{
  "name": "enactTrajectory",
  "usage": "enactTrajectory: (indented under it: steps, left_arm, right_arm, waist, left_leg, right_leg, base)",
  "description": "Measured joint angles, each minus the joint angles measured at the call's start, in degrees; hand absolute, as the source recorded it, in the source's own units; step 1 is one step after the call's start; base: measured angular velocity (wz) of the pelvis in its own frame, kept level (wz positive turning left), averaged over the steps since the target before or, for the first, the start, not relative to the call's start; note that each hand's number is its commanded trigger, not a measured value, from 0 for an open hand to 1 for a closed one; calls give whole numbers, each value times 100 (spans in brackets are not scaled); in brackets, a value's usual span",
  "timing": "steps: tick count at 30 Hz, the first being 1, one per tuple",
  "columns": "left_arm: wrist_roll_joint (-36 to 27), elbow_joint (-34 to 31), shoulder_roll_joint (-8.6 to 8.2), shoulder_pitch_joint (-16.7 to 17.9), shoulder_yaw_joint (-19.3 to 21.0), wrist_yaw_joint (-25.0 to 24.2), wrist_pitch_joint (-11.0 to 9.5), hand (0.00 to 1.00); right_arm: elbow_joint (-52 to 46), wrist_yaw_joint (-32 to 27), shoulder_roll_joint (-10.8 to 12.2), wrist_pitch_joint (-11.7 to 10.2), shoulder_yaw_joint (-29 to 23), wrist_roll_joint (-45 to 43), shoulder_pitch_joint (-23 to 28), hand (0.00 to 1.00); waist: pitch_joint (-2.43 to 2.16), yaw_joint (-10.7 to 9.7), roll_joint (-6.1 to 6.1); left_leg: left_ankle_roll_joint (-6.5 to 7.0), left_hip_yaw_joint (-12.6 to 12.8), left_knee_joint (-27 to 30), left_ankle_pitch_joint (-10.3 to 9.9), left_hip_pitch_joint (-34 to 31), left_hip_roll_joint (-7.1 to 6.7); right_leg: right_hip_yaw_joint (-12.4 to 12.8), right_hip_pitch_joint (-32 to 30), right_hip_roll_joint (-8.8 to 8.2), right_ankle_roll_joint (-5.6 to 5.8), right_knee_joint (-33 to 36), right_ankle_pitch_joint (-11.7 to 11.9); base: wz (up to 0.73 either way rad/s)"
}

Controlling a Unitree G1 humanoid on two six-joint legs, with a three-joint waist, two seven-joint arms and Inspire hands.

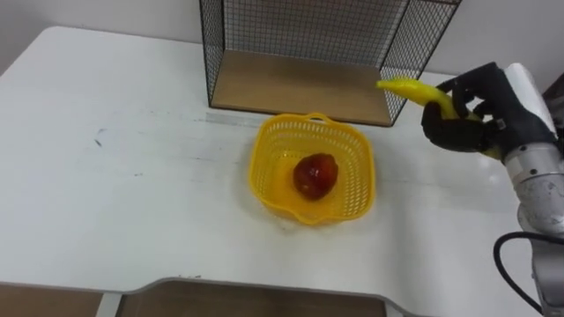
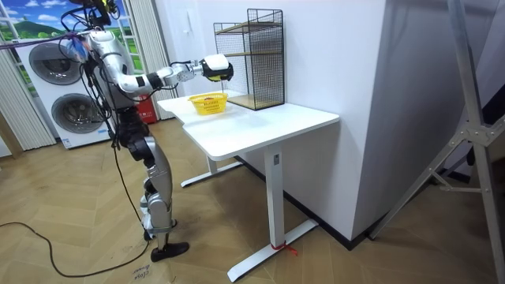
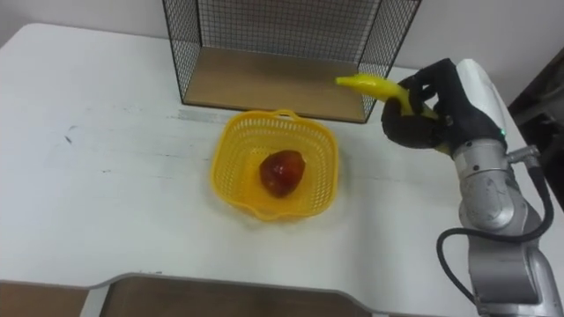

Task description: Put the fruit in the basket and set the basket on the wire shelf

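The right hand [image 1: 465,121] is clamped on the banana [image 1: 407,87], in the air just right of the yellow basket [image 1: 269,154], which holds a red fruit [image 1: 315,174]. Best carry the banana over the basket's middle, clear of the wire shelf [image 1: 291,84], lower it, then let go

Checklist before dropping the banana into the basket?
1. Banana held firmly in right robot hand: ok.
2. Basket upright on the table, top open: ok.
3. Space left beside the red fruit in the basket: ok.
4. Banana above the basket: not ok, it is off to the basket's right.
5. Wire shelf open side facing the basket: ok.
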Motion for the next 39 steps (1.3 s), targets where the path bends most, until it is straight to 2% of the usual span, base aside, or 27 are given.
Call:
enactTrajectory:
  steps: [6, 9, 14, 19, 25, 31, 39]
  left_arm:
    - [2, 17, -19, -26, -23, 0, -46, 0]
    - [2, 183, -23, -77, -22, 0, -105, 0]
    - [-4, 215, -18, -115, -26, 0, -107, 0]
    - [-50, 206, 7, -197, -195, -1, -107, 0]
    - [-51, 196, 17, -257, -261, -21, -157, 0]
    - [-52, 202, 20, -266, -260, -36, -159, 0]
    - [-50, 203, 20, -309, -256, -48, -155, 0]
  right_arm:
    - [-331, 2, 69, -41, 161, -36, 17, 100]
    - [-512, 82, 81, -53, 188, -42, 16, 100]
    - [-725, 126, 81, -51, 295, -30, 16, 100]
    - [-1122, 508, 77, -38, 780, -42, 14, 100]
    - [-1128, 985, 77, -32, 1025, -39, 15, 100]
    - [-1172, 1353, 77, -23, 1030, -46, 15, 100]
    - [-1532, 1839, 79, 25, 1030, -265, 16, 100]
  waist:
    - [-7, 6, 23]
    - [7, 147, 33]
    - [24, 149, 4]
    - [10, 164, -17]
    - [-10, 223, -58]
    - [36, 269, -137]
    - [44, 272, -132]
  left_leg:
    - [-3, 19, -38, 2, 34, 0]
    - [-4, 136, -109, 3, 96, 13]
    - [-9, 154, -151, 6, 86, 15]
    - [-13, 153, -124, 12, -2, 18]
    - [-13, 140, -129, 13, -11, 20]
    - [-13, 117, -128, 12, -37, 21]
    - [-13, 98, -112, 12, -85, 20]
  right_leg:
    - [60, -8, 14, 0, 0, 0]
    - [186, -33, 44, -2, -1, 1]
    - [191, -72, 46, -2, -3, 2]
    - [170, -157, 43, -1, -17, 3]
    - [165, -147, 44, 1, -97, 5]
    - [152, -130, 43, 1, -102, 5]
    - [138, -139, 46, 2, -98, 6]
  base:
    - [-4]
    - [-20]
    - [-4]
    - [2]
    - [0]
    - [1]
    - [1]
